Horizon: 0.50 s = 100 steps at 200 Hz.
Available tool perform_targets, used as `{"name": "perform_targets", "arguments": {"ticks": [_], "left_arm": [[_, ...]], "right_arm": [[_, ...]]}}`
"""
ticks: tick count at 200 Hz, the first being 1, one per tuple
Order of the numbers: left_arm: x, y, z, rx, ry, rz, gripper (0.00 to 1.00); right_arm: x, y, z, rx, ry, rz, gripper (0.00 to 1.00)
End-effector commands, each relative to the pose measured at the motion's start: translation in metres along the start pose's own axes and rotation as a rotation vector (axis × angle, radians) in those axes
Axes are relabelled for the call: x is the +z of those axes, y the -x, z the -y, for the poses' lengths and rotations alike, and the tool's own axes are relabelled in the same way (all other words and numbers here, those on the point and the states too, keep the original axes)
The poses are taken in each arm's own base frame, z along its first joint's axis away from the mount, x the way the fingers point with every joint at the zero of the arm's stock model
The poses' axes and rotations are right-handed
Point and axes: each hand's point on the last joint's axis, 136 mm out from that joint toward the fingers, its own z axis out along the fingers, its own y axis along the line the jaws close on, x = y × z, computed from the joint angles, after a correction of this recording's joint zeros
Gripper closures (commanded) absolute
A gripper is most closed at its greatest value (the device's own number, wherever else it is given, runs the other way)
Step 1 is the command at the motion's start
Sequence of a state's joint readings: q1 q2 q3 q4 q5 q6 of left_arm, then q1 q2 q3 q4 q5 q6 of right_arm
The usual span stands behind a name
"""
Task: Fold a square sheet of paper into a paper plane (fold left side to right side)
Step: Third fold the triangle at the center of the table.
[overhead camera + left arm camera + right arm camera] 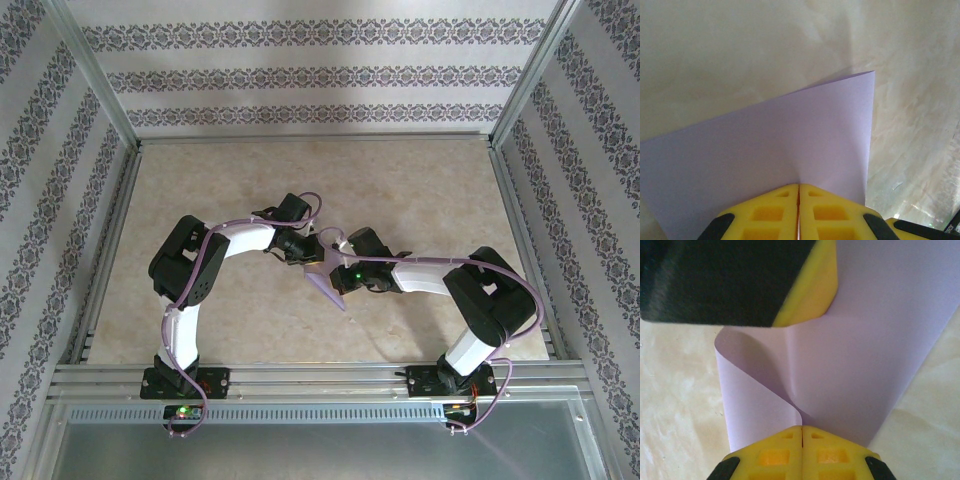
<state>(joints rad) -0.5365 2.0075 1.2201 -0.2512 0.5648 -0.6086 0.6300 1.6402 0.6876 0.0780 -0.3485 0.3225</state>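
Paper, a thin lavender sheet, lies between the two arms on the middle of the table. From the right wrist, the paper bends over on itself in a soft loop that is not pressed flat. The left gripper is clenched on one edge, its yellow fingers tight together and the paper spreading flat beyond them. The right gripper is clamped on the paper at the foot of the loop, close to the left one.
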Motion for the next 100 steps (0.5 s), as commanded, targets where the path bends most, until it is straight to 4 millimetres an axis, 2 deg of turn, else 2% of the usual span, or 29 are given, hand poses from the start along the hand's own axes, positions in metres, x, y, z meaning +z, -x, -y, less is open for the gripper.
{"name": "perform_targets", "arguments": {"ticks": [1, 37, 100], "left_arm": [[0.012, -0.023, -0.024, -0.022, 0.103, -0.068, 0.91], [0.012, -0.023, -0.024, -0.022, 0.103, -0.07, 0.91], [0.012, -0.022, -0.024, -0.022, 0.103, -0.068, 0.91]], "right_arm": [[-0.002, 0.011, 0.0, -0.008, 0.001, 0.019, 1.0], [-0.003, 0.012, -0.001, -0.011, 0.002, 0.021, 1.0], [0.004, 0.0, 0.001, -0.007, 0.003, -0.02, 1.0]]}}
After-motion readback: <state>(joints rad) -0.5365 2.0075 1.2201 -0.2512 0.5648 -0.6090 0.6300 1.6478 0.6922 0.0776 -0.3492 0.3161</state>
